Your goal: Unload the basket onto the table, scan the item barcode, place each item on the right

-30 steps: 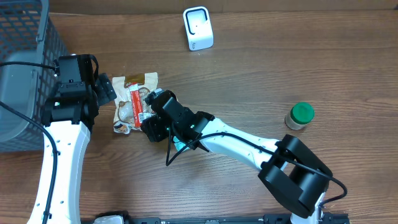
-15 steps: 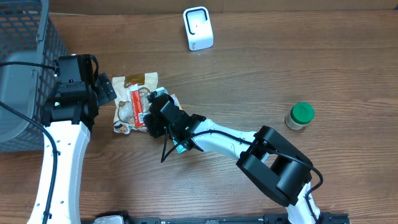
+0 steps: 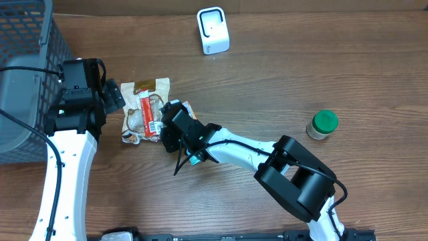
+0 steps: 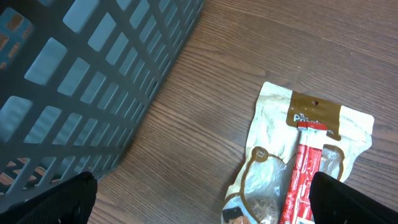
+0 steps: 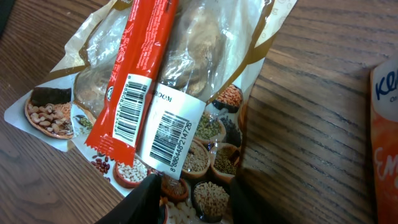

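While the right arm stretches low across the table from its near right side, its gripper sits at the near right end of the snack bag, and the wrist camera looks down on it at a slant. The jaws stand partly closed with the bag's printed edge between them; I cannot tell whether they pinch the film. A red stick packet lies on the bag, its barcode face up beside the bag's white barcode label. The left arm stands bent by the basket, its gripper spread wide, holding nothing, just beside the bag's left edge.
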Robot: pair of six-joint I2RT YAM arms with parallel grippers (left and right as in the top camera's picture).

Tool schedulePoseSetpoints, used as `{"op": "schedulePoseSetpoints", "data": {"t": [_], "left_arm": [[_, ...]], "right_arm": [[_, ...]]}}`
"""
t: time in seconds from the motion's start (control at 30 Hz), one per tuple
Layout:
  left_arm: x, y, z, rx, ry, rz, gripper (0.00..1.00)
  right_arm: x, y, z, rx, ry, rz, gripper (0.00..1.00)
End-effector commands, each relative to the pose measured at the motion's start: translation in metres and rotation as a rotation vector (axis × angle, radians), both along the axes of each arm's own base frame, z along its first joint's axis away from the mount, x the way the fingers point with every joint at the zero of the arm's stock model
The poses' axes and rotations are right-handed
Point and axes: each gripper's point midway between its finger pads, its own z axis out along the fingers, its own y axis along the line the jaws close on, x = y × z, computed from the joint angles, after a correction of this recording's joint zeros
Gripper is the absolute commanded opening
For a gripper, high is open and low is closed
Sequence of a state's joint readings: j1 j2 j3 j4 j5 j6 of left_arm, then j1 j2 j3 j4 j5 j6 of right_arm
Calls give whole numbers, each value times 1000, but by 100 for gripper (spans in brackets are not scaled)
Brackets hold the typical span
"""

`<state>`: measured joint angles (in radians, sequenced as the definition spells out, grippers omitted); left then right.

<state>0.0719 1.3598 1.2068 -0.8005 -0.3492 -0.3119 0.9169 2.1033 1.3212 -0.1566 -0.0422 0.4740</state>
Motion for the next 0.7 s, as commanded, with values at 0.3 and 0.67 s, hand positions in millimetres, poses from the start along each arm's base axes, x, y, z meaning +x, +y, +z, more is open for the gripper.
{"op": "schedulePoseSetpoints", "data": {"t": [0.3, 0.67], "left_arm": [[1, 3, 5, 15, -10, 8, 100], [1, 3, 5, 15, -10, 8, 100]], "right_arm": [[-13, 6, -5, -1, 6, 28, 39], [-13, 6, -30, -24, 23, 27, 34]]}}
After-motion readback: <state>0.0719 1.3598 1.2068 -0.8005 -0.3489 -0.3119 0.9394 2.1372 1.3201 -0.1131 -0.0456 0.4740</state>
